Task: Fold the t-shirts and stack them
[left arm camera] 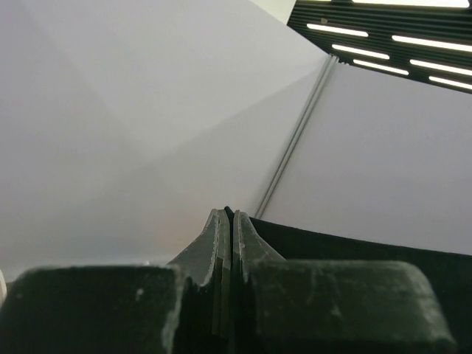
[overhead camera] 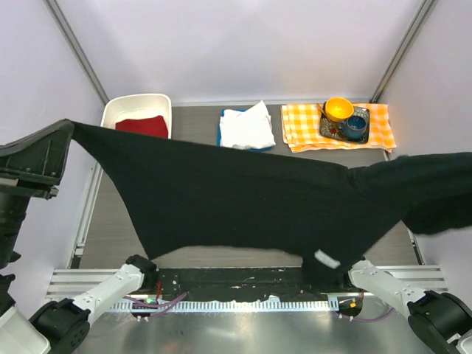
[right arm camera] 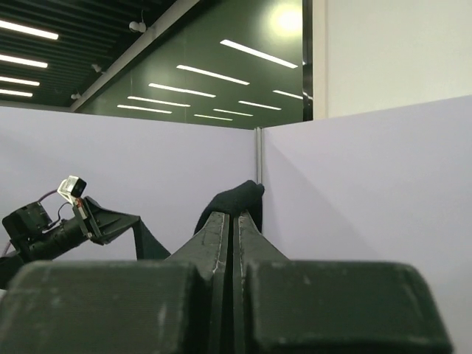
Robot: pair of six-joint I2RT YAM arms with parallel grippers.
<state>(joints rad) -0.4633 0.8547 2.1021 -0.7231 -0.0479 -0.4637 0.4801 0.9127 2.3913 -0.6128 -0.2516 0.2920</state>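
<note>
A large black t-shirt (overhead camera: 243, 199) hangs stretched in the air across the whole table, its small white label (overhead camera: 327, 259) at the lower edge. My left gripper (overhead camera: 68, 127) is shut on its left corner. In the left wrist view the gripper (left arm camera: 228, 214) pinches a thin black edge, and cloth (left arm camera: 369, 254) runs off to the right. My right gripper (right arm camera: 234, 215) is shut on a bunched black corner (right arm camera: 237, 195). In the top view it is hidden past the right edge. A folded white t-shirt (overhead camera: 247, 127) lies on a blue one (overhead camera: 220, 139) at the back.
A white bin (overhead camera: 137, 105) with a red cloth (overhead camera: 142, 125) stands at the back left. An orange-and-white checked cloth (overhead camera: 302, 125) at the back right carries a yellow bowl (overhead camera: 338, 109) and a blue cup (overhead camera: 355, 127) on a tray. Grey walls enclose the table.
</note>
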